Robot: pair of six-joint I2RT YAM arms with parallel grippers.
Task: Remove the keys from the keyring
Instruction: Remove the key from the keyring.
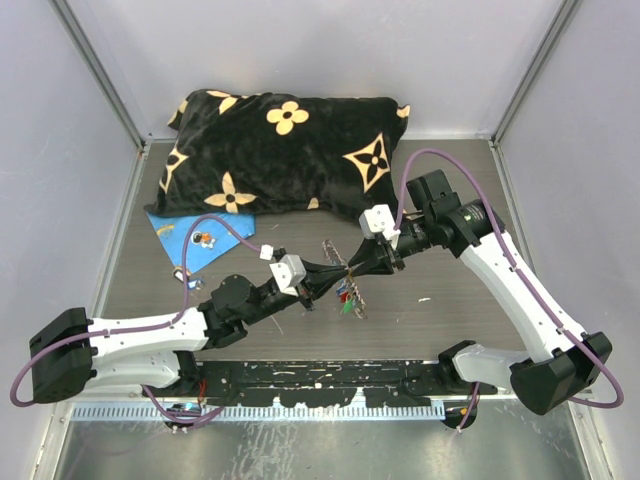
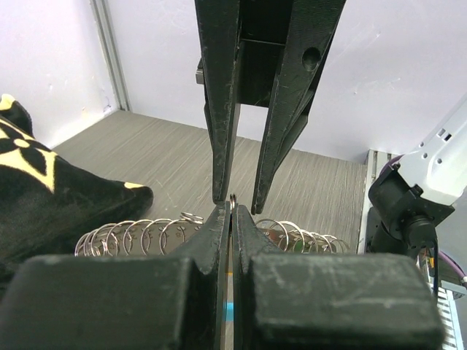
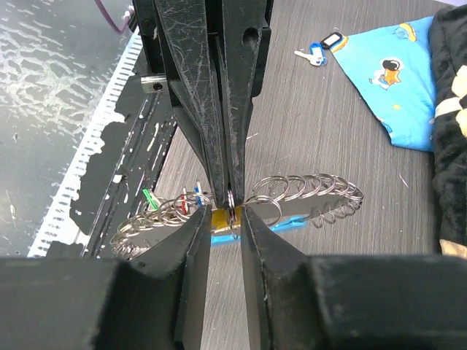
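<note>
The keyring (image 3: 310, 187) is a chain of silver rings arching over the table between the two arms, also seen as the keyring (image 1: 333, 254) from above and as the keyring (image 2: 131, 235) in the left wrist view. Tiny keys (image 3: 182, 202) with green, red and blue heads hang on its front part, and the keys (image 1: 346, 297) dangle below the grippers. My left gripper (image 2: 231, 208) is shut on one ring at the chain's top. My right gripper (image 3: 226, 215) faces it tip to tip, open, with that ring in the gap between its fingers.
A black pillow (image 1: 290, 150) with tan flowers lies at the back. A blue printed cloth (image 1: 180, 235) is at the left, with loose tagged keys (image 3: 321, 51) beside it. A yellow and light-blue piece (image 3: 288, 222) hangs under the chain.
</note>
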